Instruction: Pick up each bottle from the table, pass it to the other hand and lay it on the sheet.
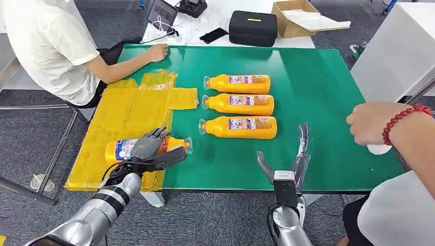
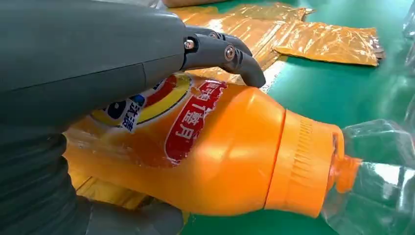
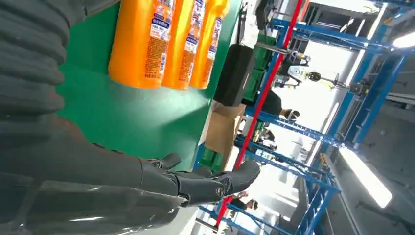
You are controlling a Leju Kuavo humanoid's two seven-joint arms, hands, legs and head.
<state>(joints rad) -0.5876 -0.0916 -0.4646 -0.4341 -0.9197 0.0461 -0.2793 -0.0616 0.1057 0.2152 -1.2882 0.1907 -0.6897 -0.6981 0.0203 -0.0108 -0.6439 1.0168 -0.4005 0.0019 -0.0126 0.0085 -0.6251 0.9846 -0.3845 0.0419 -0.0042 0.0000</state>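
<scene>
L hand [image 1: 150, 148] is wrapped over an orange bottle [image 1: 123, 149]: fingers [image 2: 222, 51] curl across the top of the label, thumb under the body, so it's grasping it. Bottle lies flat, long axis running left-right, base to the left, clear cap [image 1: 188, 144] to the right. Base and label sit over the yellow sheet [image 1: 128, 115]; neck and cap stick out past the sheet's right edge, over the green counter [image 1: 318, 87]. Wrist cam can't tell me if the bottle is fully resting on the sheet or a touch above it.

R hand [image 1: 287, 156] is near the front edge of the counter, fingers spread and pointing far, released, nothing in it. It's well apart from the held bottle.

Key relation imo: the bottle is already lined up w/ the sheet and mostly on it, but it overhangs on the right. For a clean placement it needs to go left before L lets go, or be released where it is w/ the cap off the sheet.

Three more bottles [image 1: 238, 105] lie in a row mid-counter, parallel, caps to the left, bases to the right. Nearest of them [image 1: 238, 127] is just far-left of the R hand, so R is the closer arm for the next pick; it would cross the long axis from the near side.

Two people at the counter, one far-left w/ a hand [image 1: 156, 52] resting on it, one at right w/ a red bead bracelet [image 1: 402, 119].
</scene>
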